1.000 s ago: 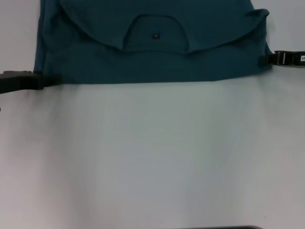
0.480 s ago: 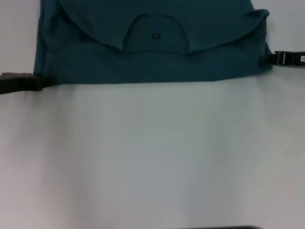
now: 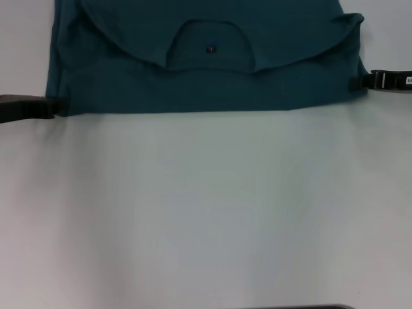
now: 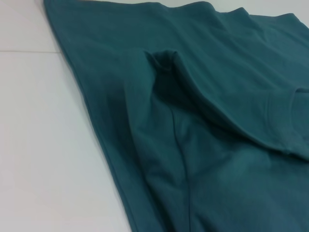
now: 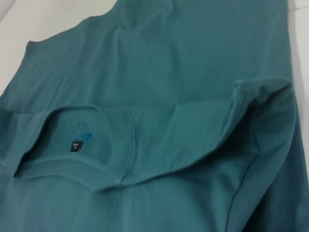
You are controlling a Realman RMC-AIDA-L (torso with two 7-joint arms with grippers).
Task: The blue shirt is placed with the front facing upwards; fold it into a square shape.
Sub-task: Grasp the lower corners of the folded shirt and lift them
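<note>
Crosswise, blue shirt point(image 3: 199, 71) on table point(image 3: 206, 212), collar point(image 3: 209, 45) nearward, long axis left-right.

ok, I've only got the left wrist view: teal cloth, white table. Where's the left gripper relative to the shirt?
Observer: In the head view, the left gripper is low on the white table, at the near left corner of the dark teal-blue cotton T-shirt.
Operator: And the right one?
Observer: The right gripper is at the shirt's right edge, a little farther from the robot than the left one.
Operator: Collar showing?
Observer: Yes. The round collar lies mid-shirt, opening upward, with a small dark label inside.
</note>
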